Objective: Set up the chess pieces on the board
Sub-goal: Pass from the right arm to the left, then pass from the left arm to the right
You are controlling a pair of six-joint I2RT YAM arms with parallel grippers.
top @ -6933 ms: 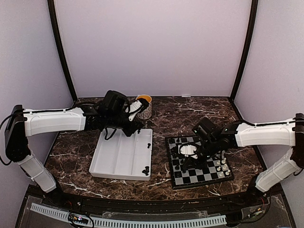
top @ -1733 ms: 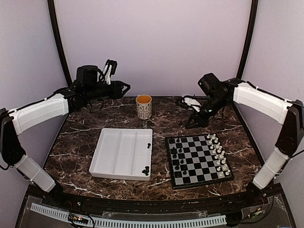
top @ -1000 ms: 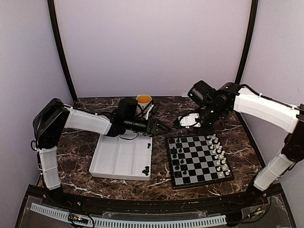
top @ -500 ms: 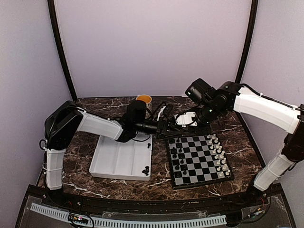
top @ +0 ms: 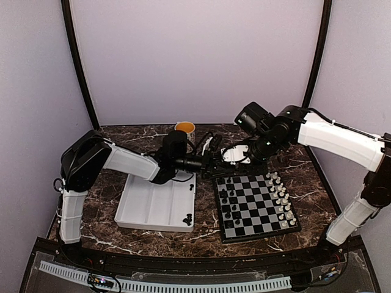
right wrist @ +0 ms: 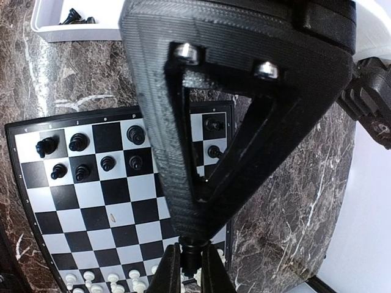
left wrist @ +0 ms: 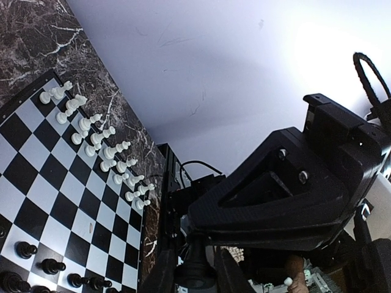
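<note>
The left hand and right hand meet tip to tip, each pinched narrow on one black piece between them. The board lies just beneath them on the bench.

A patterned mug with an orange inside stood at the back of the dark marble table, behind a white compartmented tray.
</note>
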